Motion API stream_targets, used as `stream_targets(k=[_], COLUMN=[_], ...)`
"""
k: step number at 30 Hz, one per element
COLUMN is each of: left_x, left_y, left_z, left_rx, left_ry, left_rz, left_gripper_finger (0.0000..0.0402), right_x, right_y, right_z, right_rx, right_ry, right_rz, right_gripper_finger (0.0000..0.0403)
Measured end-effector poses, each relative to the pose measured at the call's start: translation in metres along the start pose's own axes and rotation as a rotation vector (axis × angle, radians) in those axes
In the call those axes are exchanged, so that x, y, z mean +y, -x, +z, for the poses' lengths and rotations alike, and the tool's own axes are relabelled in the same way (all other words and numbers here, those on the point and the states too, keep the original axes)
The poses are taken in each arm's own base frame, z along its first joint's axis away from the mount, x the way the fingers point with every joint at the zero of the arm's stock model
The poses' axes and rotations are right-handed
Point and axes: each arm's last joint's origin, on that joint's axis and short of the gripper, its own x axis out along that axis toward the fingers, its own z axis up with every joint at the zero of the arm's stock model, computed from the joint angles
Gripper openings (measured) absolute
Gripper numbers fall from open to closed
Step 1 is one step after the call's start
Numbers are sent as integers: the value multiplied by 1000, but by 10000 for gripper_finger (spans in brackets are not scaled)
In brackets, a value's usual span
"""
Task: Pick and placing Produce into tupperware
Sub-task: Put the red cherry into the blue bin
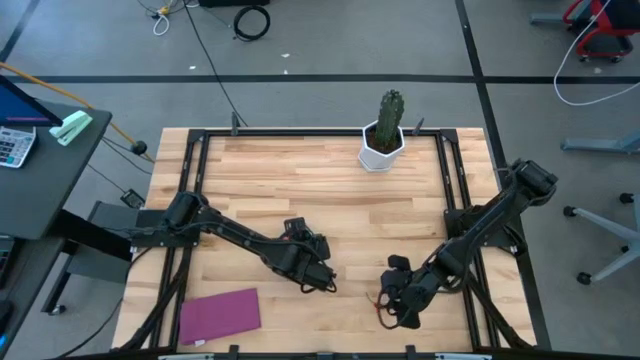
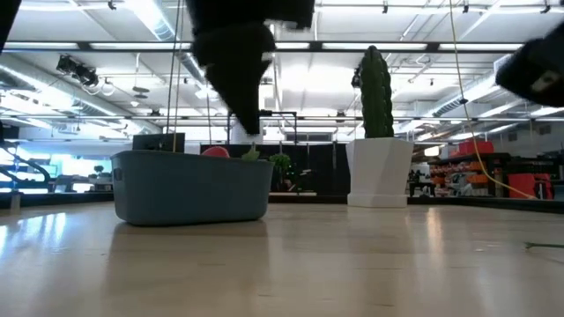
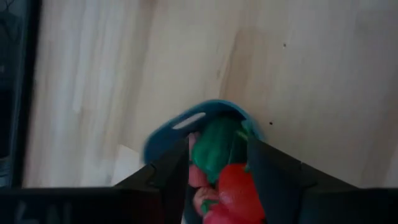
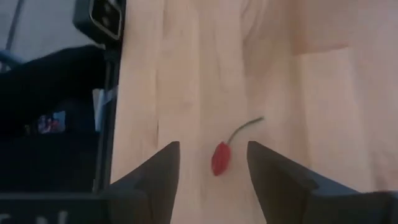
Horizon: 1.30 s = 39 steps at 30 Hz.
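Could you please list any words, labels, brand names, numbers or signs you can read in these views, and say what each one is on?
None can be read.
The calculator beside the table: its keys are too small to read.
The pale markings on the left gripper housing and the right gripper housing: too blurred to read.

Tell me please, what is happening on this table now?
A two-armed robot is sorting toy produce into a teal tupperware. The left gripper hangs over the tupperware, which already holds red and green pieces. The right gripper is open just above a small red chili lying on the table, not yet picked up. A cactus stands at the far edge.
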Motion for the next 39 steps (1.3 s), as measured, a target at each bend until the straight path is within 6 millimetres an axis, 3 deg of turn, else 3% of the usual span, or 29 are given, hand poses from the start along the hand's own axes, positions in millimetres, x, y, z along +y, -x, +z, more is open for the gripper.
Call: stream_targets(k=[10, 16, 20, 25, 32, 39], left_x=[19, 34, 47, 69, 106, 147], left_y=[54, 76, 94, 126, 165, 206], left_z=[38, 54, 64, 73, 65, 45], left_rx=[-129, -225, -287, -375, -470, -552], left_ry=[36, -12, -36, -31, -45, 39], left_rz=[-66, -18, -3, 80, 242, 318], left_gripper_finger=[172, 171, 171, 170, 145, 106], right_x=[-8, -8, -8, -9, -6, -12], right_y=[-58, -73, -72, -72, -71, -59], right_z=[-19, -23, -23, -24, -26, -8], right_rx=[107, 109, 103, 108, 74, -3], right_ry=[-19, -66, -105, -98, -57, 28], right_rz=[-89, -94, -96, -101, -126, -130], right_gripper_finger=[240, 229, 198, 124, 24, 23])
